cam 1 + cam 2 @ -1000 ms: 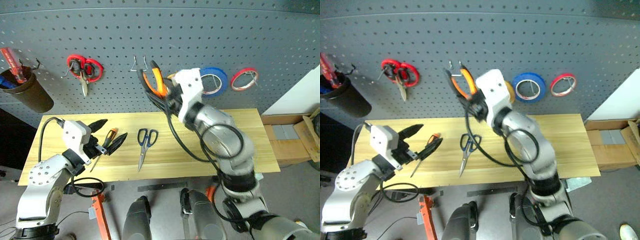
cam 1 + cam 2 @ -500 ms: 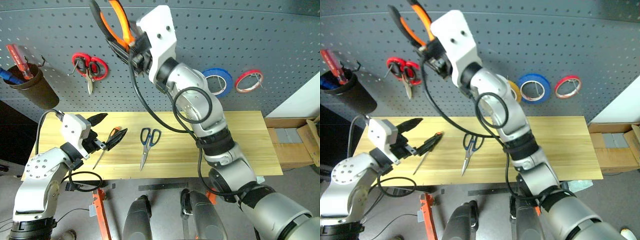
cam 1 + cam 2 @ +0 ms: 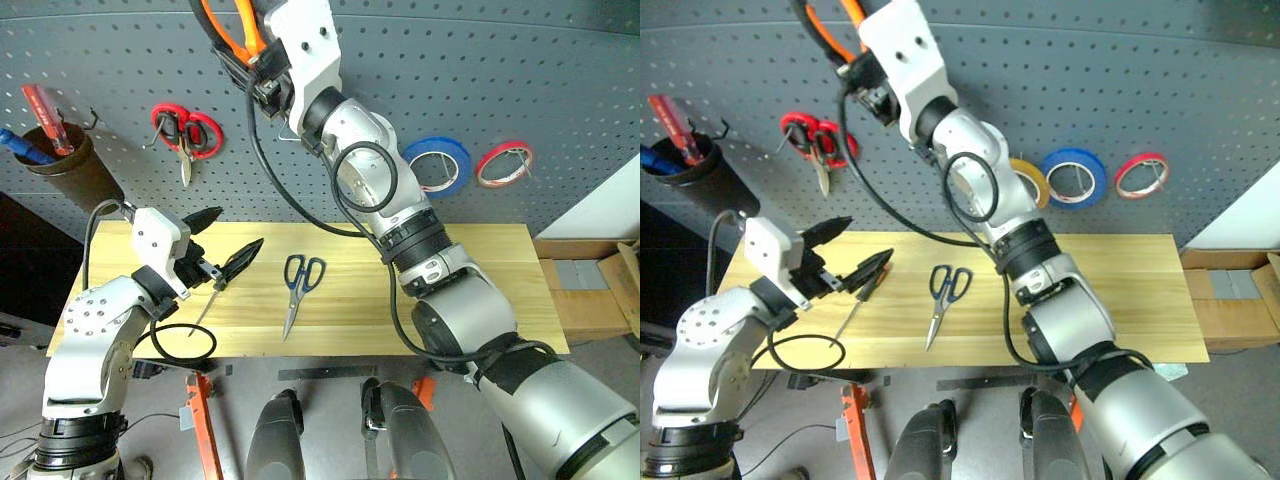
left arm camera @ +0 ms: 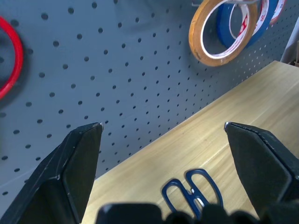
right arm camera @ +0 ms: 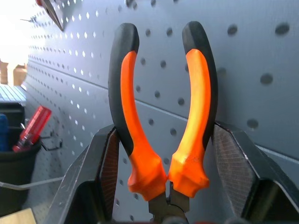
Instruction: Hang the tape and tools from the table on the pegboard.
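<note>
Raising the orange-handled pliers (image 5: 161,116) toward the pegboard (image 3: 480,70), the right gripper (image 3: 262,62) has its two fingers clamped around the tool near the pivot, handles pointing up and away from the wrist, close in front of the holes. Judging from this, the step in hand is hanging the pliers, and the double wire hook (image 3: 285,132) lies below the gripper and partly behind the arm. To do it well, the spread handles should probably be brought down over that hook so one handle sits on each side, then eased until the hook takes the weight before the fingers let go; releasing early would drop the tool onto the counter (image 3: 470,300).

The left gripper (image 3: 222,245) hovers well above the counter with its fingers wide apart and nothing between them, over the orange-and-black screwdriver (image 3: 855,308). The dark-blue-handled scissors (image 3: 296,290) lie flat on the wood to its right. The yellow-tan tape (image 4: 216,31) already hangs on the board beside the blue tape ring (image 3: 440,165) and the red tape ring (image 3: 503,163).
</note>
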{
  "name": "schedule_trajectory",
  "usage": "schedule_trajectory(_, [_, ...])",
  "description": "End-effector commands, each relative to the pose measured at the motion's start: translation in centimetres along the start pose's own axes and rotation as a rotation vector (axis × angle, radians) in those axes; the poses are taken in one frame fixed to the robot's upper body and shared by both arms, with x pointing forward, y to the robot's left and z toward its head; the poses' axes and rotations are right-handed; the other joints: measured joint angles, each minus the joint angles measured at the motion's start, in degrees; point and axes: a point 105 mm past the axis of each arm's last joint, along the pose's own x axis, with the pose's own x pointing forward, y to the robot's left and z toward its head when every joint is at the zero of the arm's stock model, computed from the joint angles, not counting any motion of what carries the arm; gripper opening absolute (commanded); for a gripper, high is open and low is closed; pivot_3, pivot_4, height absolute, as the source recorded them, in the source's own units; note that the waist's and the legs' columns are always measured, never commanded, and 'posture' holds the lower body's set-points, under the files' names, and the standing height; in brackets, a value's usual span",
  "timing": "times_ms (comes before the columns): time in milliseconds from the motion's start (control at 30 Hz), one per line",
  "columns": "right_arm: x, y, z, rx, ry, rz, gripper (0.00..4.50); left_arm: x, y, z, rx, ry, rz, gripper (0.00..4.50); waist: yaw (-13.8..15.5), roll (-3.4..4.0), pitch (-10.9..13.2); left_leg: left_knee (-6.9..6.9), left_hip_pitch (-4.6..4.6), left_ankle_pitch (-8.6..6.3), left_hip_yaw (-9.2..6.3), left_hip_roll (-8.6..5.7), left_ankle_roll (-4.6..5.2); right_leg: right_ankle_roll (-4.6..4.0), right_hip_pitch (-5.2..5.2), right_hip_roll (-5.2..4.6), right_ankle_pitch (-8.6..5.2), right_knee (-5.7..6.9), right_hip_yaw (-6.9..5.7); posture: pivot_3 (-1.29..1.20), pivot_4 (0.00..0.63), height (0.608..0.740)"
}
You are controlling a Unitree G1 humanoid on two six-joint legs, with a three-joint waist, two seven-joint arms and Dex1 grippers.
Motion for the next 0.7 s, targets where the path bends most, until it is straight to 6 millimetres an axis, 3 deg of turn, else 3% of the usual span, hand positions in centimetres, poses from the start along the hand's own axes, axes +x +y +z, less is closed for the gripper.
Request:
schedule_trajectory(33, [0.6,-0.5,2.1,-0.047,-0.092,-0.008,2.59,0.1,0.1,0.8,0.033,-0.028,-0.004,4.50,0.08,0.00,0.00,0.00,-0.01,0.00,0.00,0.00,0.00,0.00,0.00,0.00,0.00,0.00,-0.01,-0.04,0.262,0.740])
schedule_trajectory(700, [-2.6,-2.1,-4.2,-0.079,0.054,-0.091,2.59,0.3,0.0,0.3,0.047,-0.023,-0.017,4.50,0.27,0.00,0.00,0.04,0.04,0.05,-0.02,0.03,-0.08,-0.04,0.03,-0.01,0.02,0.09,-0.02,-0.04,0.275,0.740])
